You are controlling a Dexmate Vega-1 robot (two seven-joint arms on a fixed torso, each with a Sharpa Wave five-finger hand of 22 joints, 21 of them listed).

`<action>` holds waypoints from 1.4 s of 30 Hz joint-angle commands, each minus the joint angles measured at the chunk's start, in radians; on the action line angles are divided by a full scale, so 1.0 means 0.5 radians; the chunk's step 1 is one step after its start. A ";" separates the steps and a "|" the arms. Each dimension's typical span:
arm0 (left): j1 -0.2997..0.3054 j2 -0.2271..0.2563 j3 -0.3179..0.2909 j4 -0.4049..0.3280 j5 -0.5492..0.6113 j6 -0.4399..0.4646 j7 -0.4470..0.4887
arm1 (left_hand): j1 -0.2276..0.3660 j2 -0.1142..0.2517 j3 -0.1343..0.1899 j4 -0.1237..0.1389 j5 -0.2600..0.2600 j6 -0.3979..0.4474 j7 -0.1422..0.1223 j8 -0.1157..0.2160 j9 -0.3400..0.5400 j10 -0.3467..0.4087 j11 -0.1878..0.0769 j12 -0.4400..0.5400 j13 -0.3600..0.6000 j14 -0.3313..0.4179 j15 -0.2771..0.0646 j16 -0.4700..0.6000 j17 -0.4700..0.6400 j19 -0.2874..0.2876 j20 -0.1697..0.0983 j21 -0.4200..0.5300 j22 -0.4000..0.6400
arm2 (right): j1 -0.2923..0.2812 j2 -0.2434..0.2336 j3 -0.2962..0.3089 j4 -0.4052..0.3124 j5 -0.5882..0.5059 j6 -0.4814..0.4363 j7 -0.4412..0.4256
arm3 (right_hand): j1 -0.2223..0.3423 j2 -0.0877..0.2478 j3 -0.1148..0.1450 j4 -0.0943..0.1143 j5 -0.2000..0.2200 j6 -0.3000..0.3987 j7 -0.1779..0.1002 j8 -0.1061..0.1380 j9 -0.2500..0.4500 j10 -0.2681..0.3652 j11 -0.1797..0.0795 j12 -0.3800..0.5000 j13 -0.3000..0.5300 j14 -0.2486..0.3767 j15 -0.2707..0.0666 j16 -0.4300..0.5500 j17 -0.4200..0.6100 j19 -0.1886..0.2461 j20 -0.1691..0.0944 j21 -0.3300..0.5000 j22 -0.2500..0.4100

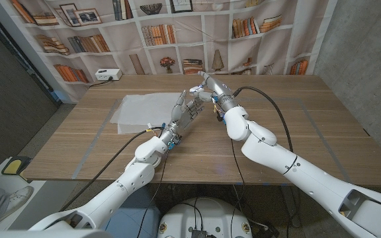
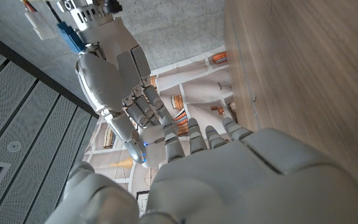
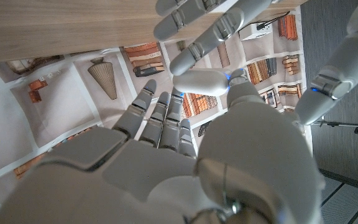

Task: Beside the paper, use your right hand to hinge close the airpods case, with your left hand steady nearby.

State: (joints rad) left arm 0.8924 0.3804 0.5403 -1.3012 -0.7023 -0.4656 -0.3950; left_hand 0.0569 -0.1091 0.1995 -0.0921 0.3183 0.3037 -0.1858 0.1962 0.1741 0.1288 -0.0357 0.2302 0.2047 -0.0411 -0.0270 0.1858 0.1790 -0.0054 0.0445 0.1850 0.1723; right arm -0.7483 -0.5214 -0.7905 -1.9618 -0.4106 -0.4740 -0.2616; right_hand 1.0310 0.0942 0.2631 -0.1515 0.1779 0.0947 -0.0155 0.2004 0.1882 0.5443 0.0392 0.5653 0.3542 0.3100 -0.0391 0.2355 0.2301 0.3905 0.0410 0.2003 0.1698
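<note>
Currently airpods case (image 1: 202, 94) just right of paper (image 1: 142, 107), pinched by right hand (image 1: 211, 88); lid state unclear. Left hand (image 1: 185, 110) close beside case, fingers spread, holding nothing. Case likely light, smooth, slippery, stiff hinge; press lid top. Left fingers (image 1: 189, 99) crowd approach. Power strip (image 1: 105, 75) far behind paper.

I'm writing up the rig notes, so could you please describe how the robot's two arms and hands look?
Both arms are glossy white, rounded shells with metallic grey wrist sections. Black cables run along each forearm; the left wrist also carries blue and yellow connectors. The left hand and right hand have silver-white segmented fingers with dark joints, and small blue lights glow near some fingertips.
</note>
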 commanded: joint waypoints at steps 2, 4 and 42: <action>0.004 -0.001 0.015 -0.013 0.011 0.034 -0.002 | 0.016 0.003 -0.005 0.001 0.011 0.030 0.006 0.006 0.008 0.013 -0.005 0.007 0.006 -0.004 0.001 0.005 0.008 0.003 -0.001 0.014 0.007 | -0.013 0.000 0.043 0.041 0.070 0.044 -0.014 | 0.028 0.039 -0.002 0.003 0.011 0.014 -0.004 -0.001 0.007 0.286 -0.271 0.051 0.003 0.015 -0.139 0.000 0.008 0.013 0.010 -0.006 0.008; 0.003 -0.001 0.017 -0.013 0.010 0.036 -0.007 | 0.016 0.003 -0.007 0.001 0.012 0.034 0.002 0.007 0.008 0.012 -0.005 0.006 0.006 -0.005 -0.001 0.005 0.008 0.003 -0.001 0.014 0.007 | -0.010 0.003 0.043 0.047 0.075 0.042 -0.014 | 0.028 0.039 -0.003 0.003 0.011 0.014 -0.005 -0.001 0.007 0.287 -0.273 0.052 0.003 0.016 -0.140 0.000 0.008 0.013 0.010 -0.006 0.008; 0.011 -0.059 0.025 0.015 -0.017 -0.013 -0.029 | 0.039 0.028 -0.035 0.010 0.055 -0.050 -0.059 -0.018 0.008 0.024 -0.025 0.010 0.006 -0.001 -0.017 0.006 0.008 0.013 -0.008 0.017 0.007 | -0.062 -0.049 0.080 0.057 0.165 0.071 -0.041 | 0.027 0.042 -0.022 0.007 0.012 0.018 -0.003 -0.007 0.007 0.281 -0.270 0.060 -0.002 0.020 -0.147 -0.004 0.011 0.011 0.018 -0.006 0.008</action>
State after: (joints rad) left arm 0.9026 0.3598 0.5519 -1.3044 -0.6962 -0.4607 -0.3892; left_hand 0.0700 -0.0960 0.1872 -0.0881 0.3406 0.2684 -0.2144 0.1817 0.1754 0.1341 -0.0412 0.2302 0.2048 -0.0411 -0.0269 0.1858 0.1790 0.0000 0.0391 0.1896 0.1724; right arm -0.7750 -0.5405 -0.7545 -1.9425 -0.3376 -0.4381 -0.2791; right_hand 1.0321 0.0982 0.2561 -0.1501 0.1759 0.0966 -0.0175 0.2005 0.1882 0.5437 0.0387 0.5751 0.3494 0.3097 -0.0388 0.2355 0.2300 0.3944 0.0448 0.2003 0.1698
